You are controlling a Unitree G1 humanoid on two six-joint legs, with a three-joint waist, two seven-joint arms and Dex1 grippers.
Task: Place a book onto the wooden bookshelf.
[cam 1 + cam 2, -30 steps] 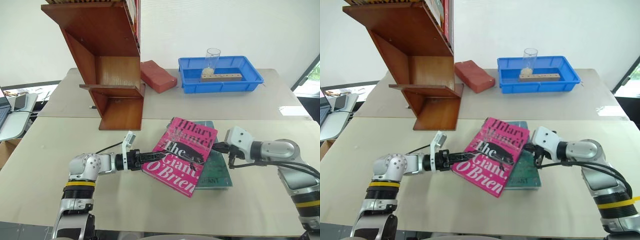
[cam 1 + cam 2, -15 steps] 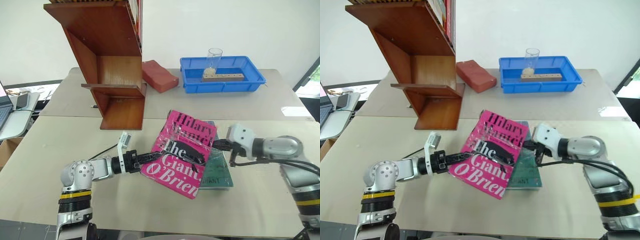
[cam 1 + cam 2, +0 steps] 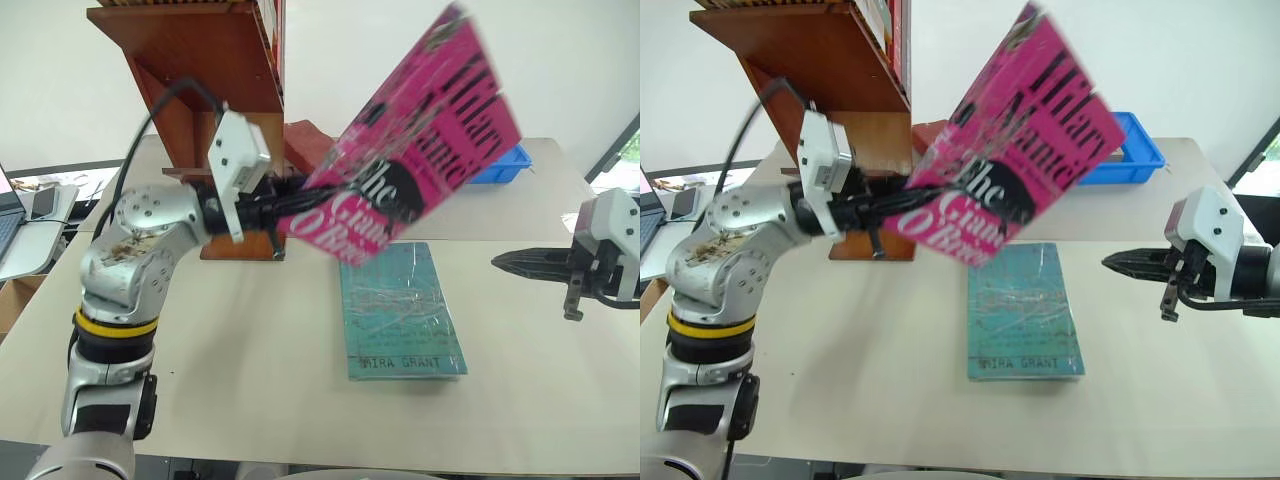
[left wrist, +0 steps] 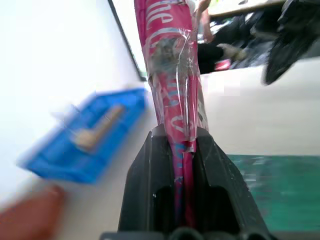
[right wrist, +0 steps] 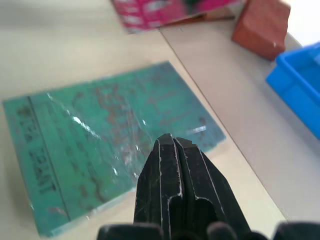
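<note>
left pincer (image 4: 176, 150) grips the book (image 3: 415, 150) by its edge, held up in the air beside the wooden bookshelf (image 3: 215, 110); right pincer (image 3: 508, 263) clenched empty above the desk (image 3: 250, 380).

The pink book (image 3: 1015, 150) clamped in my left tool (image 3: 902, 203) carries big lettering: black "Hilary" over "Mantel" across the upper cover, then white "The" and what reads as "Giant, O'Brien" lower down, the last words smeared and partly cut off near my fingers. On the teal-green book (image 3: 402, 310) lying flat on the counter (image 3: 250, 370), I can read "MIRA GRANT" printed along its near edge; the fainter marks on the rest of that cover I cannot make out.
</note>
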